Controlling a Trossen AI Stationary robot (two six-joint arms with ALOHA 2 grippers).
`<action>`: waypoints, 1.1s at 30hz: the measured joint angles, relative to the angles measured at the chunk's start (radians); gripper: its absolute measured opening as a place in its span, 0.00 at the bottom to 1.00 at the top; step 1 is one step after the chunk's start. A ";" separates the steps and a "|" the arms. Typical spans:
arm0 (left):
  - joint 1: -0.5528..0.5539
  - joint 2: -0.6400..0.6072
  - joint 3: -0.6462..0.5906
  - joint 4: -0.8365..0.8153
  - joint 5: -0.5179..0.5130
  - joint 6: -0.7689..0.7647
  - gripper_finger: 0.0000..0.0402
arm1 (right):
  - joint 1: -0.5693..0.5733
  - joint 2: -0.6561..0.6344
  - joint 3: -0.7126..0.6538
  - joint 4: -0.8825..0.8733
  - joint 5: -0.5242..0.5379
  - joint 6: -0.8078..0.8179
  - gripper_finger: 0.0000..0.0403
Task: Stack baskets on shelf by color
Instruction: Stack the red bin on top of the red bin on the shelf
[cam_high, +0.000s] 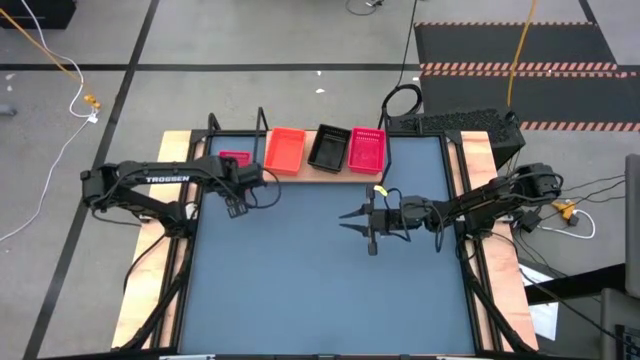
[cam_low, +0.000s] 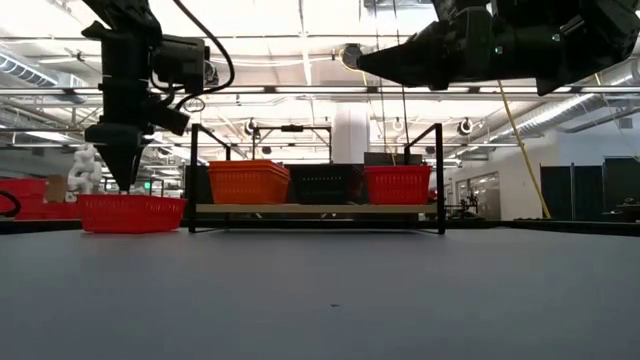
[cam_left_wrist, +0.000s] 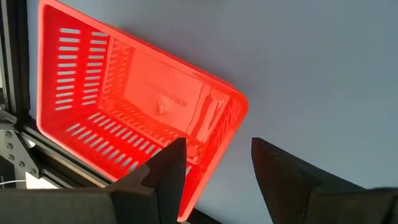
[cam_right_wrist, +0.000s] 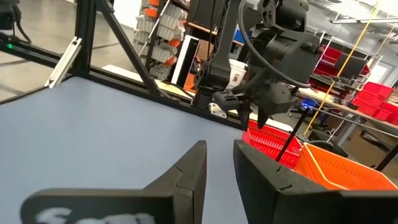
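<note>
A pink-red basket (cam_high: 234, 160) rests by its bottom on the blue-grey tabletop, just left of the shelf (cam_high: 320, 172); it also shows in the low view (cam_low: 132, 212). My left gripper (cam_left_wrist: 214, 146) points down over it, open, one finger inside the basket and one outside its wall. On the shelf stand an orange basket (cam_high: 286, 150), a black one (cam_high: 329, 148) and a pink one (cam_high: 367, 150). My right gripper (cam_high: 348, 218) hovers nearly closed and empty above the table's middle, pointing toward the left edge. My left gripper comes from above, pointing down, its fingers on either side of the basket's wall (cam_left_wrist: 227, 127) near a corner. I cannot tell whether either finger touches the wall. The basket sits flat on the table.
The shelf's black wire frame posts (cam_low: 193, 175) rise at its ends. Light wooden strips (cam_high: 495, 240) border the tabletop left and right. The near half of the tabletop (cam_high: 320, 290) is bare. Red bins (cam_right_wrist: 367, 93) stand in the room beyond.
</note>
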 joint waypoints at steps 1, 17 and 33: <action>0.001 0.000 0.000 -0.001 0.000 0.000 0.45 | 0.000 0.000 0.000 -0.003 0.000 -0.002 0.18; 0.006 -0.009 0.000 0.069 -0.007 -0.490 0.45 | 0.000 0.000 0.000 -0.004 0.000 -0.016 0.18; -0.001 -0.007 -0.145 0.144 0.026 -0.519 0.45 | 0.000 0.000 0.000 -0.001 0.000 -0.016 0.18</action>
